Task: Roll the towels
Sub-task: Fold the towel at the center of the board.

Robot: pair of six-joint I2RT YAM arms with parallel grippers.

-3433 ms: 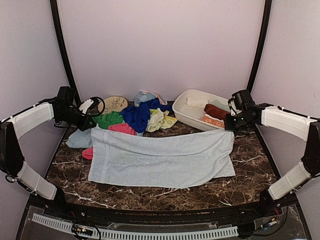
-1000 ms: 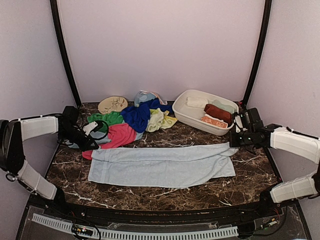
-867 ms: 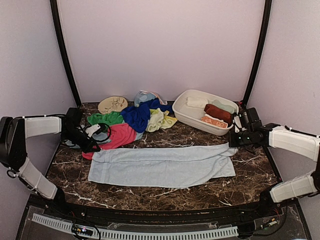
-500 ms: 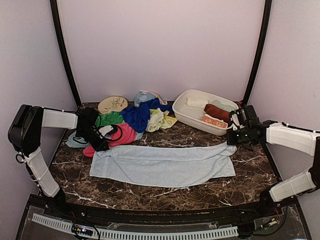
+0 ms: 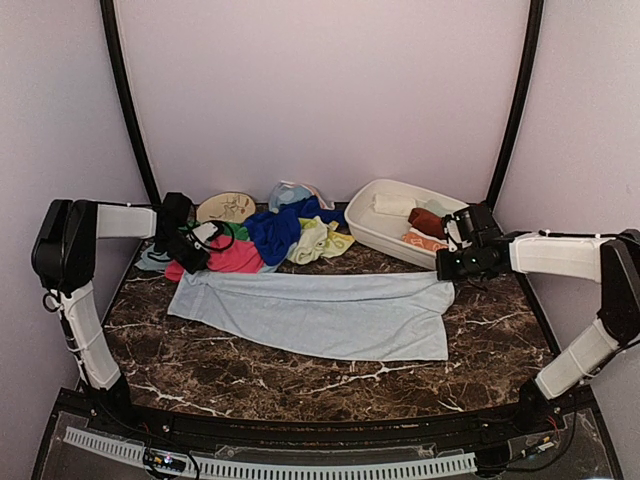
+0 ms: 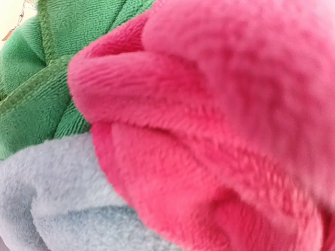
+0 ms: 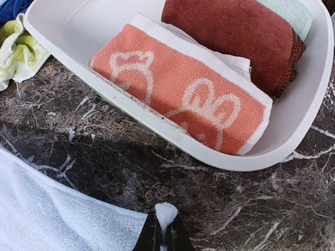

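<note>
The dark brown marble table (image 5: pixel 300 385) carries a long pale blue terry towel (image 5: pixel 320 315), spread flat between the arms. The right gripper (image 7: pixel 162 234) is closed tight on its back right corner. The left gripper (image 5: pixel 192 252) is closed too, against the pink-red towel (image 6: pixel 209 157); what it holds I cannot tell. The white oval plastic basin (image 7: pixel 68 36) contains an orange patterned towel (image 7: pixel 178 99), a rust-brown roll (image 7: pixel 230 39) and a white roll (image 5: pixel 393 204).

Both arms reach inward, held low; left fingers (image 5: pixel 190 262) and right fingers (image 7: pixel 153 238) pinched shut
</note>
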